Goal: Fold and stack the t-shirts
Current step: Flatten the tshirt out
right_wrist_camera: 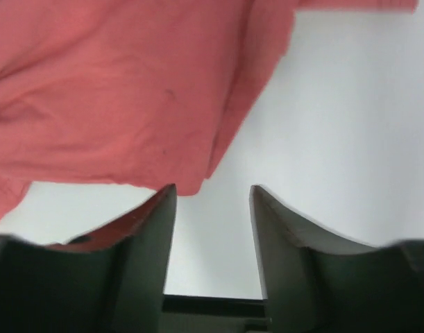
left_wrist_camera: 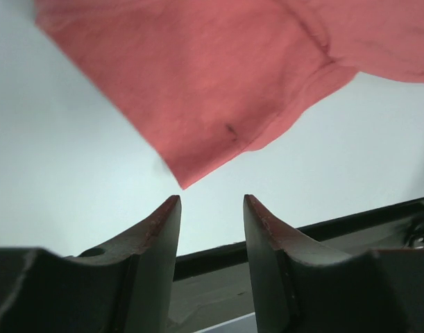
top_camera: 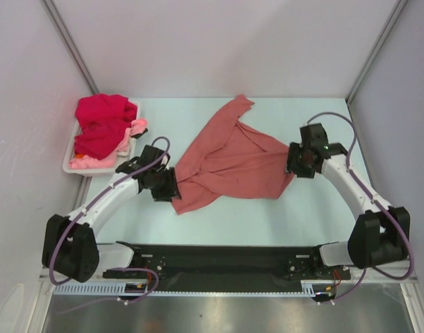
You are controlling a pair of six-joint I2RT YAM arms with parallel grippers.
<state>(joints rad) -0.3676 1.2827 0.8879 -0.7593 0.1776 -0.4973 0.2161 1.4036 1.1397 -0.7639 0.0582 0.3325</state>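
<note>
**Top external view: salmon-red t-shirt (top_camera: pixel 232 163) spread on table (top_camera: pixel 267 215), both claws open and empty**

Table is pale, with white walls (top_camera: pixel 198 41) on three sides.

The salmon-red t-shirt is the largest item on it. It lies loosely spread across the middle, creased and unfolded. One narrow end runs toward the far wall; the wide part lies nearer the arms.

Left arm (top_camera: pixel 107 194) reaches from the near-left base to the shirt's near-left edge. Right arm (top_camera: pixel 357 187) curves from the near-right base to the shirt's right edge. The shirt lies between the two.

White basket (top_camera: pixel 68 165) sits at the far left of the table, apart from the spread shirt and just beyond the left arm's wrist. Crimson t-shirt (top_camera: pixel 100 125) is bunched inside and fills most of it. Light pink t-shirt (top_camera: pixel 87 162) lies under the crimson one, showing at the near rim and on the right side.

Left gripper (left_wrist_camera: pixel 212 200), left wrist view: fingers (left_wrist_camera: pixel 159 236) are parted, with bare table in the gap and nothing between them. A corner of the shirt points down toward the gap, just beyond the tip of the finger on the left of that view. Cannot tell whether it touches.

Right gripper (right_wrist_camera: pixel 213 189), right wrist view: fingers are parted about as wide, with bare table in the gap and nothing gripped. The shirt's hem meets the tip of the finger on the left of that view. The other finger is clear of the cloth.
</note>
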